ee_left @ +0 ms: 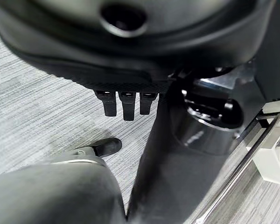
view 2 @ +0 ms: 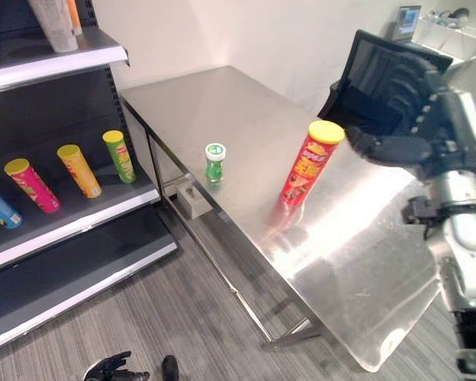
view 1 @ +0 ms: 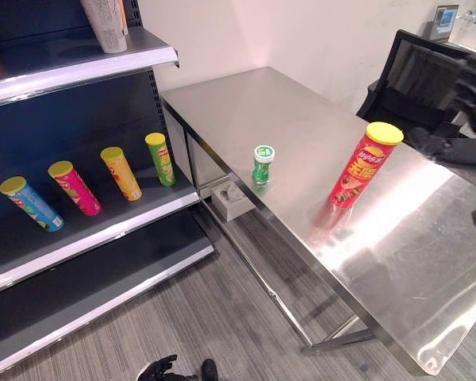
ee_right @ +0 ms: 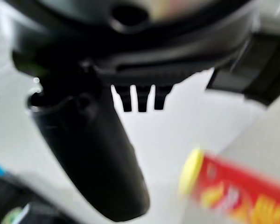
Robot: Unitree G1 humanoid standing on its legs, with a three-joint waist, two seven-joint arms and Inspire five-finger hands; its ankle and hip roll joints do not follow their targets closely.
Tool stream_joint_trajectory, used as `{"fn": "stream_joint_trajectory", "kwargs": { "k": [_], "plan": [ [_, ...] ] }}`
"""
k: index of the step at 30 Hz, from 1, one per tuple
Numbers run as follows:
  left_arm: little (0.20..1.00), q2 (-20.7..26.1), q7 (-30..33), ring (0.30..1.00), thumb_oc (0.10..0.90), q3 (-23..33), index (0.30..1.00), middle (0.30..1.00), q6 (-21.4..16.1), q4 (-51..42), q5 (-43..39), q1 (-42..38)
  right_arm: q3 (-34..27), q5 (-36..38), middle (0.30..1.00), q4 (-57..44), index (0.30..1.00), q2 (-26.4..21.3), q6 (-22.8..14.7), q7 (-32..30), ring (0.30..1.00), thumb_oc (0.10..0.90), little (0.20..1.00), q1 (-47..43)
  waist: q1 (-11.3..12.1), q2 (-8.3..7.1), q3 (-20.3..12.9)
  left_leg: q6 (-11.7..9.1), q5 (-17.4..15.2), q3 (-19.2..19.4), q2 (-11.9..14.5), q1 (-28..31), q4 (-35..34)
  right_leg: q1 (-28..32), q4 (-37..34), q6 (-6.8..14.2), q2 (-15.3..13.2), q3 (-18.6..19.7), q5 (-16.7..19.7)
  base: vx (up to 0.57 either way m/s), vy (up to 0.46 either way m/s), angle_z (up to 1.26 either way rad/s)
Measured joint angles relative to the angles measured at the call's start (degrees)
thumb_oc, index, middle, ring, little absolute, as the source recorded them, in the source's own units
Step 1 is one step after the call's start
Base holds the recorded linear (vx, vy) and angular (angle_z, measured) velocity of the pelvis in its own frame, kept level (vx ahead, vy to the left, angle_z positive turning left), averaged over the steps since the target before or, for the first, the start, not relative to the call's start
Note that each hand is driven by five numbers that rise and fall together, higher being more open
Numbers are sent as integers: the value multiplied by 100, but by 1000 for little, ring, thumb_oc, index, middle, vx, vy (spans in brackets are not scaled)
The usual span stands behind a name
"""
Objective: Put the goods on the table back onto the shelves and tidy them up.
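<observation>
A tall red chip can with a yellow lid stands upright on the steel table. A small green bottle with a white cap stands near the table's left edge. My right hand hovers open just right of the red can, thumb towards it, not touching. In the right wrist view the red can shows past the thumb. My left hand hangs open low over the floor. On the dark shelf stand a blue can, a pink can, an orange can and a green can.
A black office chair stands behind the table by my right hand. A grey box sits under the table's left edge, between table and shelf. The upper shelf board carries a pale tube. Grey striped floor lies below.
</observation>
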Motion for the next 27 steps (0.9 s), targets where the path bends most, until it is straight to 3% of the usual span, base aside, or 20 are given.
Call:
{"fn": "stream_joint_trajectory", "kwargs": {
  "k": [7, 14, 18, 27],
  "plan": [
    [900, -32, 2, 900, 800, 4, 900, 900, -44, 1, -5, -10, 233, -53, 900, -108, 900, -100, 65, 159, 900, 800, 900, -121, 95, -9, 6, 2, 0, -67, -39, -17, 0, 9, 0, 0, -15, -85, 0, -5, -11, 6],
    [900, 0, 7, 900, 800, 15, 900, 900, -88, 9, -4, -15, 805, -887, 900, 411, 900, -786, 208, 137, 900, 800, 900, -681, 80, -94, 55, -1, 3, -132, -40, -36, 0, 10, 0, -1, -1, -161, -1, -1, -4, 3],
    [900, 24, 18, 900, 800, 48, 900, 900, -98, 9, -6, -49, 1191, -1007, 900, 833, 900, -788, 217, 137, 900, 800, 900, -1229, 98, -155, 89, -6, 8, -159, -48, -47, 1, 12, 0, -1, 1, -199, -1, -2, 0, 3],
    [900, 34, 21, 900, 800, 55, 900, 900, -116, 71, -21, -99, 1482, -958, 900, 1079, 900, -777, 304, 160, 900, 800, 900, -1241, 178, -208, 123, 4, 34, -293, -49, -83, 24, 24, 1, -1, 46, -307, -1, -2, -5, 7]
  ]
}}
